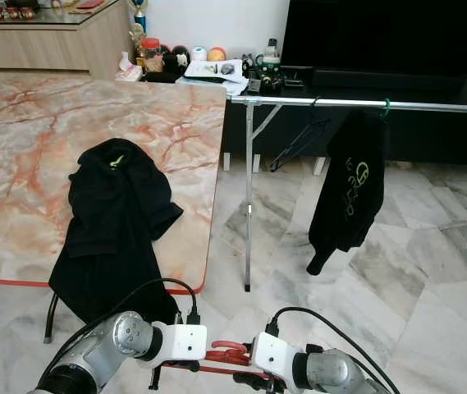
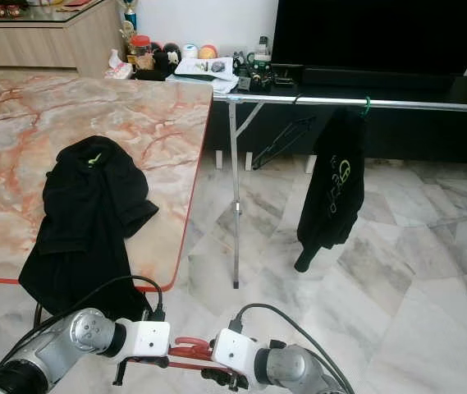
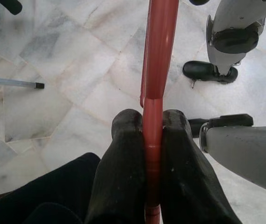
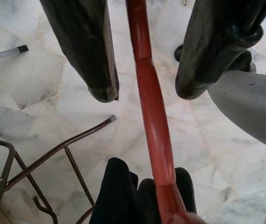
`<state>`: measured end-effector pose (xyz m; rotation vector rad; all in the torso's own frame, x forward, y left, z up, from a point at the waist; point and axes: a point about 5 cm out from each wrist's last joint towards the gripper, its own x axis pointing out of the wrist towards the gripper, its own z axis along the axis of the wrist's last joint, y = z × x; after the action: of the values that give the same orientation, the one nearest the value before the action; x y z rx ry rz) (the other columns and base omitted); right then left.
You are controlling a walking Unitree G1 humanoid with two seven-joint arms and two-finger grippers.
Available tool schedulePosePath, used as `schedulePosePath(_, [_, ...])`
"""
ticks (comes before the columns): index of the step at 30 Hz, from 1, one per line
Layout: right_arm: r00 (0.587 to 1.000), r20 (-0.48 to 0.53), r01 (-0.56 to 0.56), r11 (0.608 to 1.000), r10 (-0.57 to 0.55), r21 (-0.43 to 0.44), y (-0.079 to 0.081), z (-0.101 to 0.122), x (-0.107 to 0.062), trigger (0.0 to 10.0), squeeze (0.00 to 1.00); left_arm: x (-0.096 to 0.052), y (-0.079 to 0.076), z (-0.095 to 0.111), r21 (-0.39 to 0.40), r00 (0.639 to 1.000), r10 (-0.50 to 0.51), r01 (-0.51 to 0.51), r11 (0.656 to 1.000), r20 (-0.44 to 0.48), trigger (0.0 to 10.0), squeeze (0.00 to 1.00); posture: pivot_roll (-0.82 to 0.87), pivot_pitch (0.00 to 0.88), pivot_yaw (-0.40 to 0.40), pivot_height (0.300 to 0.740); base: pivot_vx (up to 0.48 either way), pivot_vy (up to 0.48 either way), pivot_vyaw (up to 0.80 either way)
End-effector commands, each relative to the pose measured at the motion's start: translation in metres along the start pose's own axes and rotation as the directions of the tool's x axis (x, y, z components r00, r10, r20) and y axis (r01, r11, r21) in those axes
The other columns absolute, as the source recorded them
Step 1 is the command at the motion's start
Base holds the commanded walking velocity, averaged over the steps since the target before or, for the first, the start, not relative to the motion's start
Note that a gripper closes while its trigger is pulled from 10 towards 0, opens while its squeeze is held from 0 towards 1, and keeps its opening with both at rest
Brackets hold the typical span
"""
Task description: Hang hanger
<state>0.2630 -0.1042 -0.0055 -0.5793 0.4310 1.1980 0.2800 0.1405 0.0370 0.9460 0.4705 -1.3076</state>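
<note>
Big marble table takes up the robot's left side, with a black shirt draped over its near right edge. Ahead and to the right a metal rail runs crosswise, with a black jacket hanging near its middle and an empty dark hanger just left of that.

The red hanger is down low at the robot's front, held between both arms, long axis running left-right from one gripper to the other. Left gripper is clamped tight on its bar, pads pressed on both sides. Right gripper has its fingers spread apart, the bar passing between them without touching, so only the left one is really carrying it.

The hanger looks like thin red plastic, smooth, slightly bowed. I can't make out its hook.

The rail is well ahead and higher than the hanger, so my guess is it needs lifting forward and to the right, and the right arm is nearer to that free stretch of rail
</note>
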Motion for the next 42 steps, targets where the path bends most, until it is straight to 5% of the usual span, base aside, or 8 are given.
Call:
schedulePosePath(1, [1.000, -0.012, -0.007, 1.000, 0.007, -0.003, 0.002, -0.002, 0.000, 0.0, 0.00, 0.001, -0.002, 0.002, 0.005, 1.000, -0.010, 0.010, 1.000, 0.008, 10.0, 0.00, 0.16, 0.058, -0.024, 0.740, 0.000, 0.000, 0.00])
schedulePosePath(36, [0.997, -0.055, 0.051, 0.998, -0.048, 0.047, 0.001, -0.015, -0.007, 0.0, 0.00, 0.001, 0.001, 0.000, 0.047, 0.999, 0.049, -0.050, 0.998, 0.016, 10.0, 0.00, 0.16, 0.056, -0.025, 0.740, 0.000, 0.000, 0.00])
schedulePosePath(37, [0.997, -0.058, 0.050, 0.998, -0.047, 0.048, 0.001, -0.015, -0.007, 0.0, 0.00, 0.001, -0.001, -0.001, 0.035, 0.999, 0.036, -0.037, 0.999, 0.019, 10.0, 1.00, 0.16, 0.056, -0.025, 0.740, 0.000, 0.000, 0.00])
schedulePosePath(42, [0.997, -0.077, 0.032, 0.998, -0.028, 0.056, 0.003, -0.019, -0.009, 0.0, 0.00, 0.000, -0.004, -0.005, 0.050, 1.000, 0.018, -0.019, 0.999, 0.013, 10.0, 1.00, 0.16, 0.056, -0.025, 0.740, 0.000, 0.000, 0.00])
